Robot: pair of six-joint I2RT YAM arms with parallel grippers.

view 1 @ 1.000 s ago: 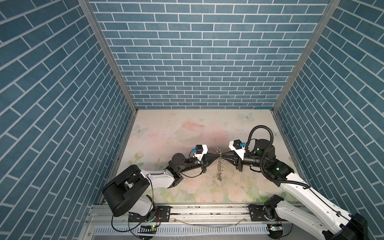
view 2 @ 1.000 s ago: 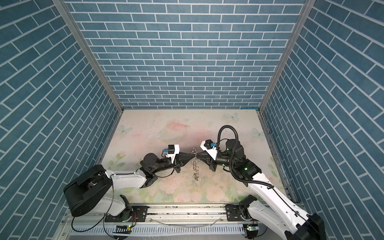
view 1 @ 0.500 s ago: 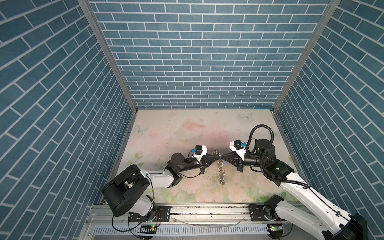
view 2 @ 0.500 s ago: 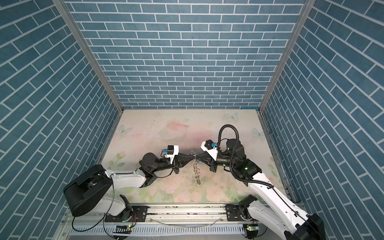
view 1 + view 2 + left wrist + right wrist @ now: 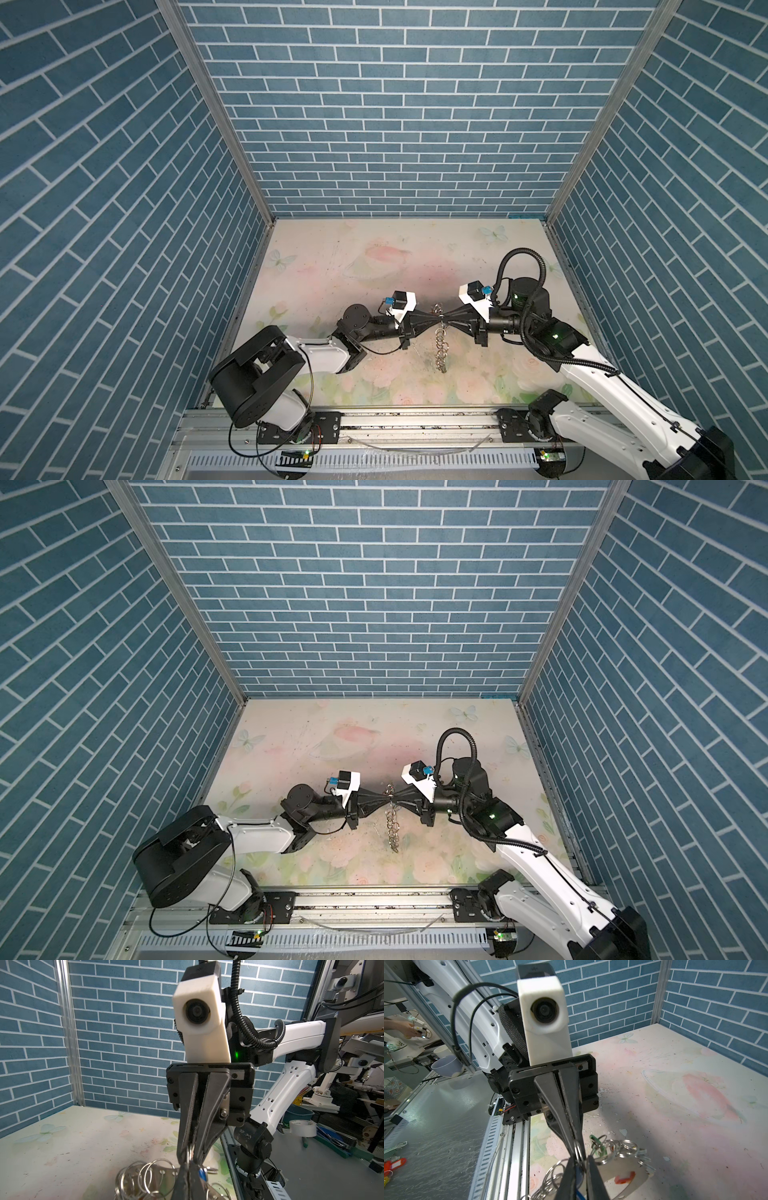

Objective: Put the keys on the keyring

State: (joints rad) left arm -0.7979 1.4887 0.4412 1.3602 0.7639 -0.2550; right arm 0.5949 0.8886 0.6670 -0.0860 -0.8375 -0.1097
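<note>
Blue brick-patterned walls [image 5: 395, 124] enclose three sides, joined by silvery metal corner posts [image 5: 215, 104]. The bench [image 5: 353, 257] has a pale, scuffed floral top with butterflies.

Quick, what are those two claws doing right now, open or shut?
Left gripper: closed, pinching the keyring.
Right gripper: closed, pinching the same keyring.

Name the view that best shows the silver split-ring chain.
Both top views: the silver split-ring chain shows end to end, though small. The wrist views catch only a few loops, close up, partly hidden and cropped.
</note>
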